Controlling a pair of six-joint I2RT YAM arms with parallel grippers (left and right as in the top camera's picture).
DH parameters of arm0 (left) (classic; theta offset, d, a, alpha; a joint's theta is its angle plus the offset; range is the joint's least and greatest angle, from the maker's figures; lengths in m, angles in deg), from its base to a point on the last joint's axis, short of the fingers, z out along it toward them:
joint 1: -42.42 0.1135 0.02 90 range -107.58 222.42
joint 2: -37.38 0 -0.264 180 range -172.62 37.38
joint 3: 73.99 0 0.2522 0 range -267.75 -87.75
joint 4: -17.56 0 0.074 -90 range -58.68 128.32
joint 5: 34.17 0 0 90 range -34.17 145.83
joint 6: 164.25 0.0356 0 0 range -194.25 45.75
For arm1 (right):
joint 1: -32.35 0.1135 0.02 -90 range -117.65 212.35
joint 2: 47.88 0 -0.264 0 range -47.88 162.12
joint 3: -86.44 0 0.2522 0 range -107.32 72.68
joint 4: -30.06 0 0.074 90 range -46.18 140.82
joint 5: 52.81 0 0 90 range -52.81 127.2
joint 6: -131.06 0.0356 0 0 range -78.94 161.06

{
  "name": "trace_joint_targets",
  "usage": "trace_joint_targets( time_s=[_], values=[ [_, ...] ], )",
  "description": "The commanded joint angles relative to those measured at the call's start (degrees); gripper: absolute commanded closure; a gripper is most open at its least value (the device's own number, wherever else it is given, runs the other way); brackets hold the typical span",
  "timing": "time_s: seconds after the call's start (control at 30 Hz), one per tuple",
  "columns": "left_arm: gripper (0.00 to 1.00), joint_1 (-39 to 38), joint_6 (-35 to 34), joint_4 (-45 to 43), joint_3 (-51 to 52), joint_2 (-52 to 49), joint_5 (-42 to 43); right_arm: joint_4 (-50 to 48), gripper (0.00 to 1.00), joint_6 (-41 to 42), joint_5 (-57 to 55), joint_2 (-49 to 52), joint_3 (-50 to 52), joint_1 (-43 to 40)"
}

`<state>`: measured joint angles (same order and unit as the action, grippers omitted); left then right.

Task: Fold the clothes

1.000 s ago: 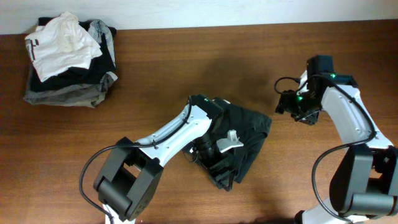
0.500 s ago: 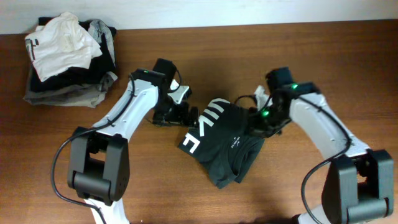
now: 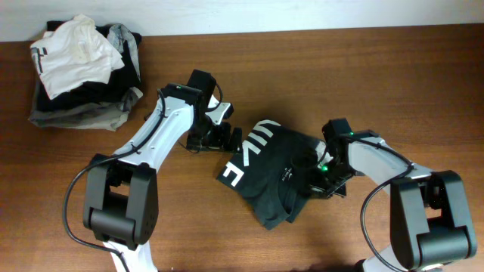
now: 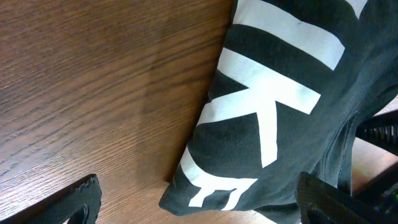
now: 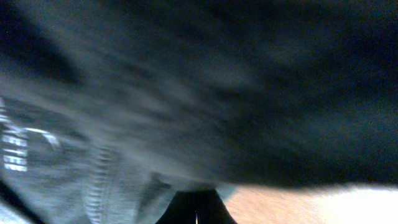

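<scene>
I see the black shirt (image 3: pixel 266 172) lying crumpled on the table (image 3: pixel 363 83), my left gripper (image 3: pixel 225 138) just beside its upper-left edge with fingers spread wide, empty, and my right gripper (image 3: pixel 324 180) pressed against its right edge, fingers buried in blurred cloth, state I cannot tell.

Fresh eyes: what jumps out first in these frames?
A crumpled black shirt with bold white lettering lies at the centre of the overhead view. The left pincer hangs open at its upper-left edge; the right pincer sits on its right side, its wrist view just blurred dark cloth. A heap of clothes sits in the far-left corner.
</scene>
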<state>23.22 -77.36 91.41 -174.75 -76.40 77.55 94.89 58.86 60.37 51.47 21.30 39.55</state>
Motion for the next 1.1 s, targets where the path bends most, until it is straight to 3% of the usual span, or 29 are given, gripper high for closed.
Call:
trace_joint_targets(
  time_s=[0.0,0.07,0.23,0.33,0.57,0.7,0.83,0.93,1.07],
  values=[
    [0.01,-0.1,-0.7,-1.2,-0.8,2.0,-0.6,7.4,0.96,3.1,-14.0,0.0,-3.2,-1.6],
    [0.01,-0.1,-0.7,-3.2,-0.8,2.0,-0.6,11.8,0.96,3.9,-17.8,-1.1,-6.6,-2.2],
    [0.01,-0.1,-0.7,-5.2,-0.8,2.0,-0.6,9.4,0.96,-1.5,-4.2,-8.4,-14.7,-1.2],
    [0.01,-0.1,-0.7,-5.2,-0.8,2.0,-0.6,6.9,0.93,-2.0,-2.7,-9.5,-15.1,-0.5],
    [0.01,-0.1,-0.7,-4.8,-0.8,2.0,-0.6,-1.9,0.93,-2.4,-3.0,-0.6,-10.9,-0.5],
    [0.01,-0.1,-0.7,-4.7,-0.8,2.0,-0.6,-2.2,0.94,-2.4,-11.1,6.1,-10.8,-0.5],
    [0.01,-0.1,-0.7,-4.3,-0.8,2.0,-0.6,1.7,0.96,-2.3,-13.9,5.6,-11.9,-0.5],
    [0.01,-0.1,-0.7,-4.4,-0.8,2.0,-0.6,11.7,0.96,-0.4,-21.0,2.3,-18.3,-0.5],
    [0.01,-0.1,-0.7,-4.9,-0.8,2.0,-0.6,18.9,0.95,-3.8,-11.2,-0.3,-24.6,0.5]
  ],
)
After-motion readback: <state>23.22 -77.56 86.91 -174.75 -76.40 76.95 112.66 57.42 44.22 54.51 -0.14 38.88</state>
